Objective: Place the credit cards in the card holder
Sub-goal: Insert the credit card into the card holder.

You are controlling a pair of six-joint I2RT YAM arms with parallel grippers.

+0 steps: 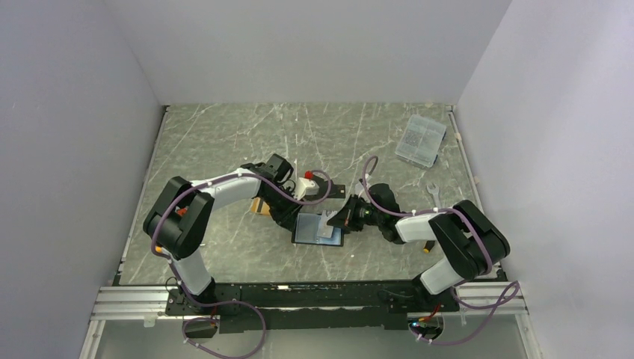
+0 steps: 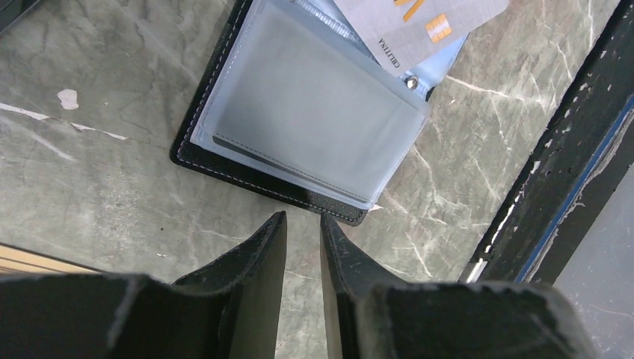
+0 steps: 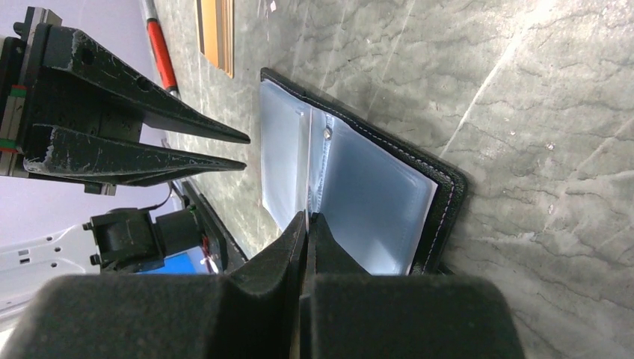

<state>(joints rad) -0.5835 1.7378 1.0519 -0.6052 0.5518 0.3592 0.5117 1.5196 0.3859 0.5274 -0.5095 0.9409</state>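
The card holder point(image 1: 314, 232) lies open on the table, its clear sleeves and light blue lining facing up; it also shows in the left wrist view point(image 2: 299, 120) and the right wrist view point(image 3: 374, 194). My right gripper point(image 3: 307, 215) is shut on the silver-grey card point(image 2: 419, 22), held edge-on over the holder's fold, at the holder's right side point(image 1: 338, 221). My left gripper point(image 2: 303, 218) is slightly open and empty, its tips just off the holder's left edge point(image 1: 290, 218). The orange-gold card point(image 1: 258, 204) lies on the table to the left, under the left arm.
A thin black rectangle point(image 1: 336, 189) lies behind the holder. A clear plastic box point(image 1: 421, 140) sits at the back right and a small wrench point(image 1: 432, 193) is to the right. A red-handled tool point(image 3: 161, 52) lies near the orange-gold card point(image 3: 217, 34).
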